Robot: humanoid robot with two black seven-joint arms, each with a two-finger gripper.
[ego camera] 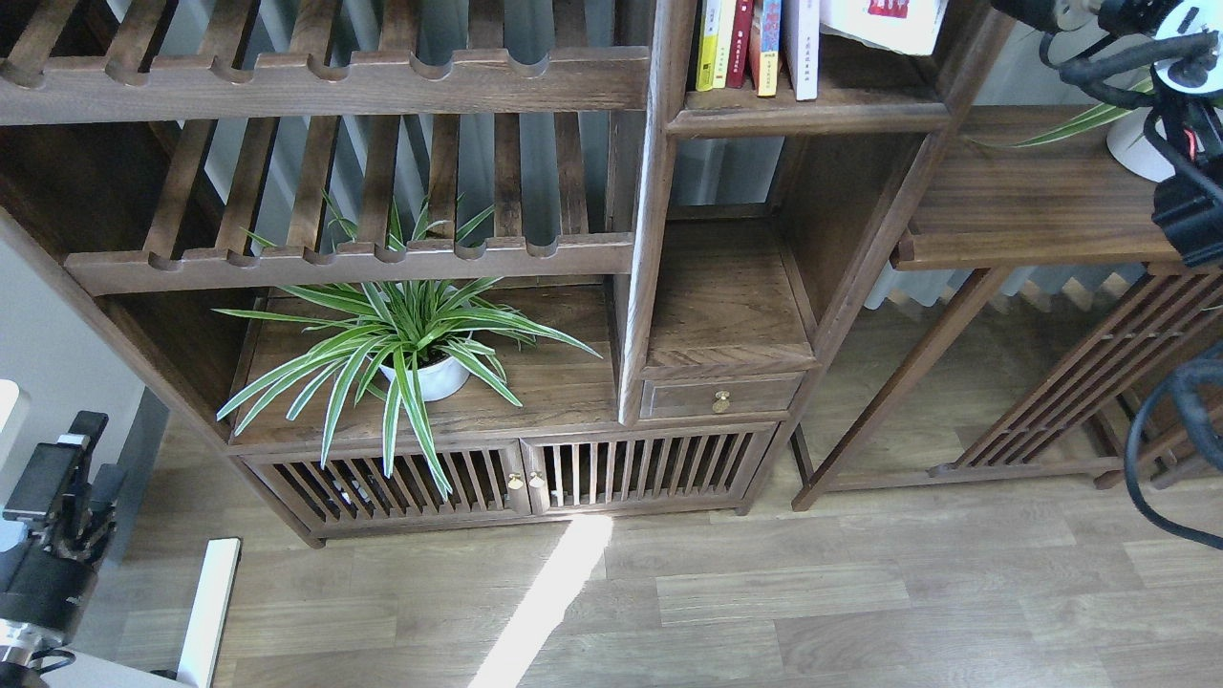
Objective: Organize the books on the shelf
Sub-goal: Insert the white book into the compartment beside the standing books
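Note:
The shelf (812,117) is the narrow dark-brown compartment at the top, right of the slatted racks. Several books (755,48) stand upright at its left side, with yellow, red and white spines. A larger white book with a red mark (884,24) leans tilted in the right half, its top cut off by the frame edge. My right arm's dark far end (1027,11) sits just right of the shelf's side wall at the top edge; its fingers are out of sight. My left gripper (67,449) hangs low at the far left, open and holding nothing.
Slatted racks (325,81) fill the upper left. A potted spider plant (411,344) stands on the wide board below. An empty compartment (726,296) with a small drawer lies under the shelf. A side table (1041,210) carries a white pot (1137,153); black cables (1147,449) hang at right.

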